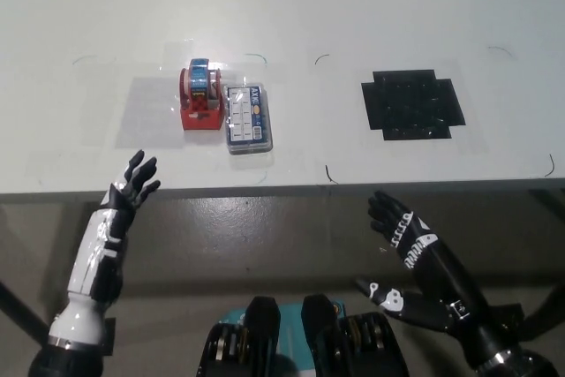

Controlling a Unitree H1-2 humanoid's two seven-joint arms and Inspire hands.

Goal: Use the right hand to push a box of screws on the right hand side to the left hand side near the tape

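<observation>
The box of screws [246, 117], a clear flat case with a blue label, lies on the white table [291, 6] left of centre. It touches the right side of the red tape dispenser [200, 94]. My black right hand [399, 229] is open below the table's front edge, off the table, well to the right of the box. My white left hand [134, 179] is held open in the air near the table's front edge, lower left of the tape.
A black cross-shaped mat [411, 103] lies on the table's right part. Thin pen marks and clear film patches show on the tabletop. The table's front edge [291, 188] runs across the middle of the picture, with grey floor below.
</observation>
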